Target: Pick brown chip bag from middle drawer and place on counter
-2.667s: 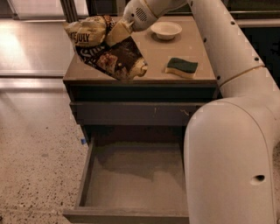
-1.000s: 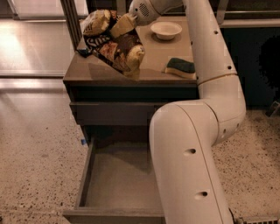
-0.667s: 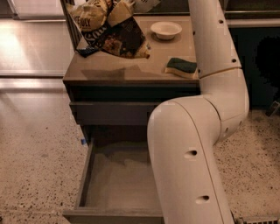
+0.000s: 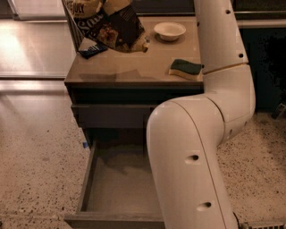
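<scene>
The brown chip bag (image 4: pixel 114 24) hangs tilted over the back left of the counter (image 4: pixel 134 69), its lower corner close above the top. My gripper (image 4: pixel 117 3) is at the picture's top edge, mostly cut off, shut on the bag's upper end. My white arm (image 4: pixel 214 89) rises along the right side and fills the foreground. The middle drawer (image 4: pixel 118 188) stands pulled open below, with a bare grey floor.
A white bowl (image 4: pixel 170 30) sits at the back of the counter and a green sponge (image 4: pixel 185 68) near its right edge. A small dark packet (image 4: pixel 91 48) lies at the left, under the bag. The top drawer's front (image 4: pixel 109 115) is closed.
The bag has risen in the gripper, from hanging low over the counter to hanging higher over its back left. The gripper has gone up to the picture's top edge.
</scene>
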`<state>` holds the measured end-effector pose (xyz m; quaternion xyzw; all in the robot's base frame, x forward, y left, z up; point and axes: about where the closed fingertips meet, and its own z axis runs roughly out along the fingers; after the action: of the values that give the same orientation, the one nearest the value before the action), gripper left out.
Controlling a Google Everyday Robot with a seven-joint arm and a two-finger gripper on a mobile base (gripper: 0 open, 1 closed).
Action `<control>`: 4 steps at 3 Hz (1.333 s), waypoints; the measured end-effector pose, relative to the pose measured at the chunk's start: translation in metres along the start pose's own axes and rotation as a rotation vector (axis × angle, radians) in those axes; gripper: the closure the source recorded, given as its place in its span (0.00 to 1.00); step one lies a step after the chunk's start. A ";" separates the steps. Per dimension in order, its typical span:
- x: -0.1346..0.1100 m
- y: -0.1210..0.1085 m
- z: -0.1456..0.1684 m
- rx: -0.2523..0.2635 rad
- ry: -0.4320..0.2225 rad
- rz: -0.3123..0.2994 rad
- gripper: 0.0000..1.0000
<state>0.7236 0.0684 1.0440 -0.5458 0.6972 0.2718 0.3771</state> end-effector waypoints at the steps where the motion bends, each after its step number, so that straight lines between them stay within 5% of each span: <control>1: 0.048 -0.029 0.020 -0.012 0.001 0.074 1.00; 2: 0.115 -0.065 0.058 -0.018 0.006 0.165 1.00; 3: 0.115 -0.065 0.058 -0.018 0.006 0.165 1.00; 4: 0.115 -0.065 0.058 -0.018 0.006 0.165 0.82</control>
<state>0.7860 0.0332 0.9185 -0.4907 0.7384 0.3065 0.3465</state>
